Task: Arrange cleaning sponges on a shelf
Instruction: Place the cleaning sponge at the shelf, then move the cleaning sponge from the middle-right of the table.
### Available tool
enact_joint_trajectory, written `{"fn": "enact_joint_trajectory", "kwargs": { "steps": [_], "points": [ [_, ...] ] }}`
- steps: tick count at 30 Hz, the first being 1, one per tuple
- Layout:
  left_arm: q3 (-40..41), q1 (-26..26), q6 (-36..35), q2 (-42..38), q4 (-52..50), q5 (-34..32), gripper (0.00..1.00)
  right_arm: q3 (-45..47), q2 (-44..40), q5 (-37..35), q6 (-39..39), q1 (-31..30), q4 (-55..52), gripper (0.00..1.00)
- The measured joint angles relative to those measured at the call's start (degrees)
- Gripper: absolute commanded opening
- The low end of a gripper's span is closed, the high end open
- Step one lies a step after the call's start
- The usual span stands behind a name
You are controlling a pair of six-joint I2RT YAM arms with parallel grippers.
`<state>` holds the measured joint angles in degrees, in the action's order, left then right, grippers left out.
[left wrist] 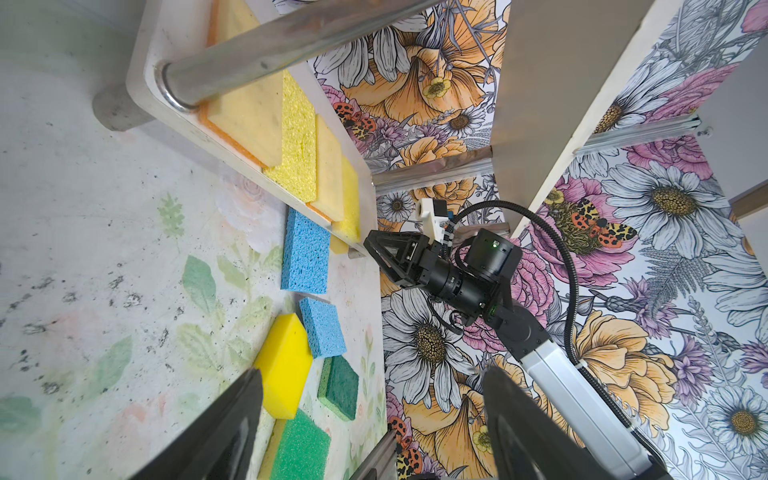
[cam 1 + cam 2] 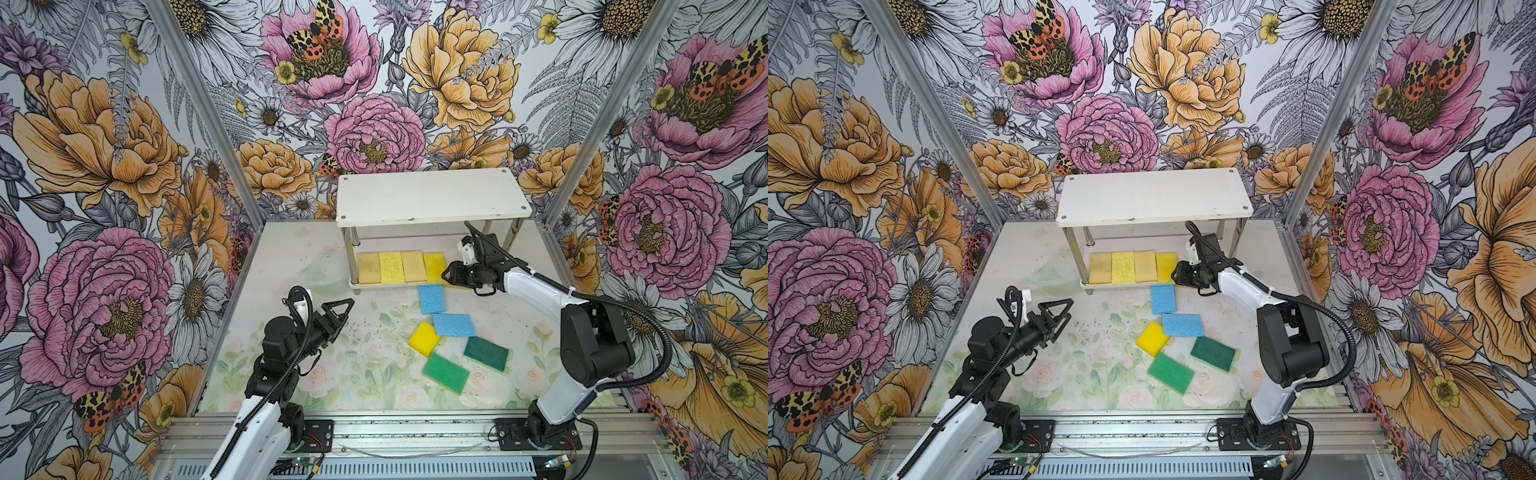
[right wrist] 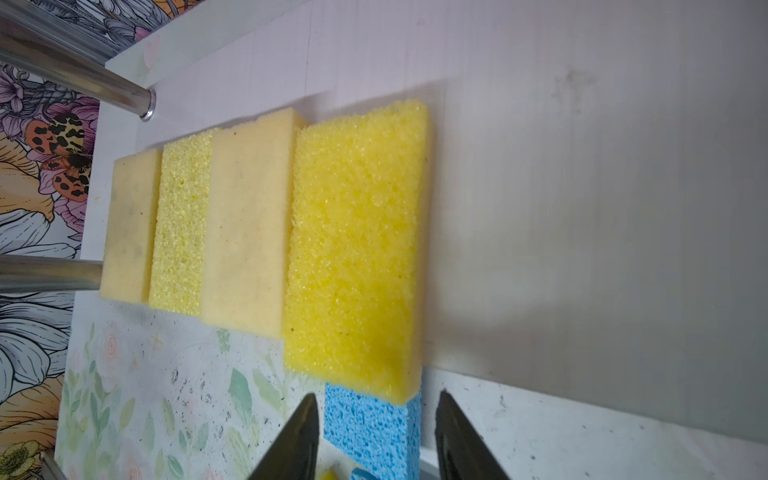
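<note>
On the left side, the left gripper (image 2: 347,311) hovers above the table (image 2: 291,257) with its jaws spread wide and nothing between them. A little farther back is only a pale green patch of the table's print. Next comes the shelf (image 2: 432,195), standing at the back of the table against the flowered wall; it has two white boards, and the upper board carries nothing. On the lower board four sponges lie flat in one row, side against side: the first tan sponge (image 2: 369,268), the porous yellow sponge (image 2: 390,266), the second tan sponge (image 2: 413,266) and the bright yellow sponge (image 3: 357,249), whose near end hangs a little over the front edge of the board. Five more sponges lie on the table in front of the shelf, so I count nine in all. There is one smooth yellow sponge (image 2: 424,338), two blue ones and two green ones. The far blue sponge (image 2: 432,299) lies just in front of the lower board, partly under that overhanging end. The near blue sponge (image 2: 454,325) is close beside the smooth yellow one. The light green sponge (image 2: 446,372) and the dark green sponge (image 2: 486,353) lie nearest to the robot, each on a pale base. The right gripper (image 2: 448,274) is just in front of the bright yellow sponge, its jaws partly apart and gripping nothing.
</note>
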<state>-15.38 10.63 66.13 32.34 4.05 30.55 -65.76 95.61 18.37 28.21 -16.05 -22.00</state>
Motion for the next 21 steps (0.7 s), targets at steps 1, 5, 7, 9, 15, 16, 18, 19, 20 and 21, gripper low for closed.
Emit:
{"fn": "enact_joint_trajectory", "kwargs": {
  "steps": [1,5,7,9,15,16,18,19,20,21],
  "points": [
    [0.1,0.0,0.0,0.0,0.0,0.0,0.84,1.3,-1.6,-0.4,0.4,0.1,0.0,0.53],
    [0.5,0.0,0.0,0.0,0.3,0.0,0.84,7.9,-9.0,-2.1,3.2,1.4,0.4,0.53],
    [0.8,0.0,0.1,0.0,0.6,0.0,0.84,11.3,-12.1,-2.9,4.5,2.7,0.4,0.53],
    [1.1,0.0,0.2,0.0,0.9,0.0,0.84,13.9,-13.3,-3.3,5.4,4.2,0.5,0.53],
    [1.2,0.0,0.7,0.0,1.8,0.4,0.85,18.4,-11.9,-3.9,4.6,7.7,2.3,0.52],
    [1.2,0.0,0.7,0.0,1.9,0.4,0.84,18.5,-11.3,-4.2,3.9,7.8,2.9,0.52],
    [1.2,0.0,0.9,0.0,1.9,0.5,0.85,18.6,-10.3,-4.9,2.1,7.8,4.9,0.52],
    [1.2,-0.1,1.0,0.0,1.9,0.5,0.84,18.6,-10.0,-5.2,1.1,7.8,5.7,0.52],
    [1.2,-0.1,1.1,-0.1,1.9,0.5,0.84,18.6,-9.8,-5.5,0.4,7.8,6.4,0.52],
    [1.2,-0.1,1.1,-0.1,1.9,0.7,0.85,18.6,-9.6,-5.8,-0.5,7.8,7.4,0.52]
  ]
}}
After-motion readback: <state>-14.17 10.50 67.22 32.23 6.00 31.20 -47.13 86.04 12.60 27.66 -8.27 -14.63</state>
